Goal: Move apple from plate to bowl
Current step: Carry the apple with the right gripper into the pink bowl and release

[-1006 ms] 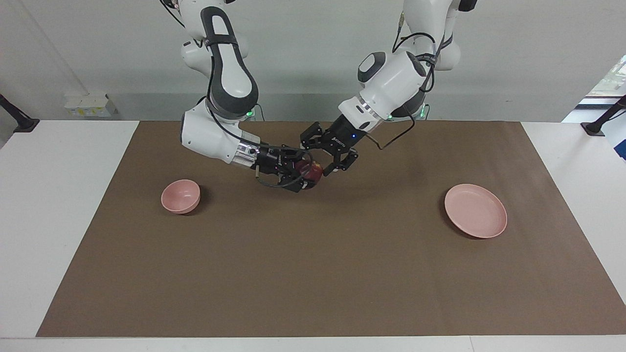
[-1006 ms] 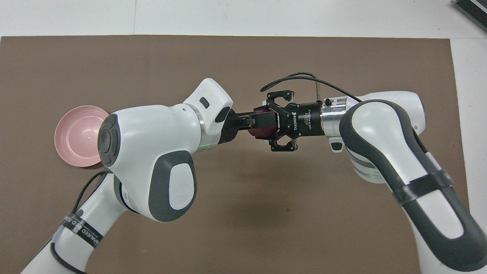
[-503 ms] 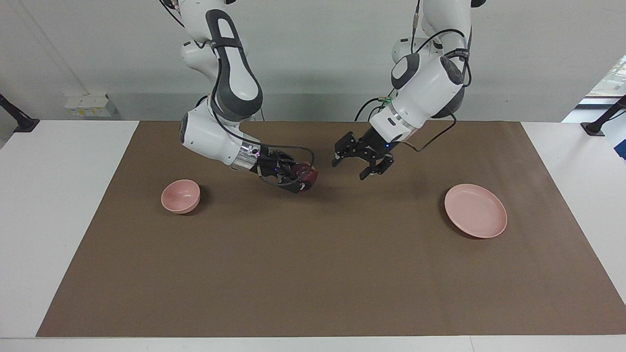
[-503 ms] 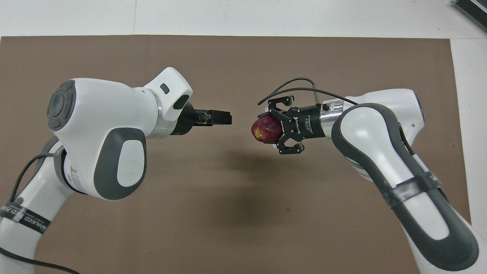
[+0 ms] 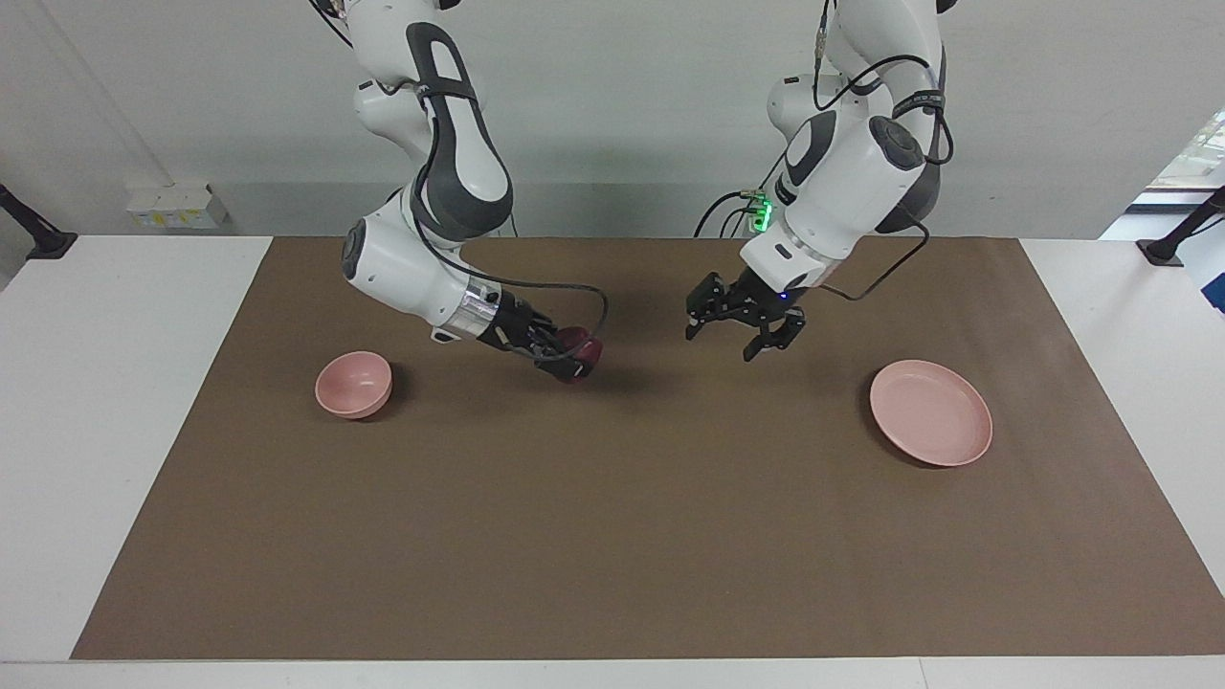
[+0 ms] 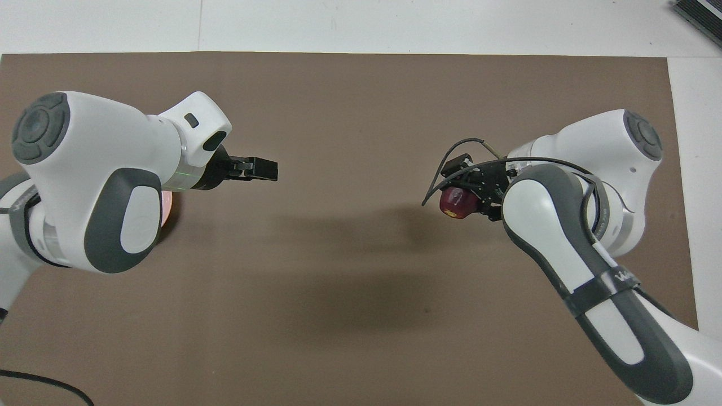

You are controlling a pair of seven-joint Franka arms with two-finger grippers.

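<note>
One small, round, dark red apple [image 5: 578, 346], firm, light and slick-skinned by my guess, sits clenched across its middle in the right gripper [image 5: 572, 356] above the brown mat, between the deep pink bowl [image 5: 353, 384] and the flat pink plate [image 5: 930, 412]. Toward the robots' edge, the left gripper [image 5: 745, 333] hangs released.

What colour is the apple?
Dark red apple with a small yellow patch, best seen in the overhead view.

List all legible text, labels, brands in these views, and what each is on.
Right arm's black strap: white print starting "W", rest unreadable.
Left arm's strap: print too blurred to read.
None on the plate, bowl or apple.
</note>
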